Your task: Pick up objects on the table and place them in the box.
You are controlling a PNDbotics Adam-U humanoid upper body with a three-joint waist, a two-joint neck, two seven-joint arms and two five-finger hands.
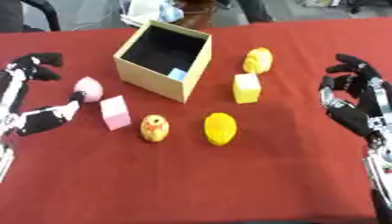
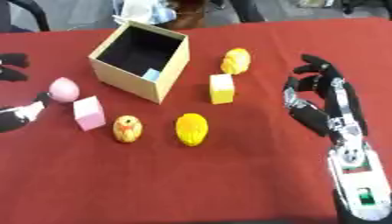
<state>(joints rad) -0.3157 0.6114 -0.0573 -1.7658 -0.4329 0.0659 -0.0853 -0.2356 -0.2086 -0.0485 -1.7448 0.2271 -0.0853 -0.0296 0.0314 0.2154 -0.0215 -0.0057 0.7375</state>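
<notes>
I see the box (image 1: 164, 61) standing open on the red bench (image 1: 229, 183), with a small blue block (image 1: 177, 74) lying inside it at the near right corner. Everything else I place from the box. Just right of it sits a yellow cube (image 1: 246, 88), and beyond that cube a round yellow fruit (image 1: 258, 60). In front of the box lie a yellow oval (image 1: 220, 128) and, left of it, an orange-and-yellow fruit (image 1: 155, 128). Front-left of the box is a pink block (image 1: 116, 112), and left of the box a pink ball (image 1: 89, 89). My left hand (image 1: 34, 118) is well left of the box, holding nothing, fingers relaxed, thumb tip in the air well above the pink ball, not touching it. My right hand (image 2: 318, 103) is well right of the box, relaxed and empty, fingers pointing away from me
</notes>
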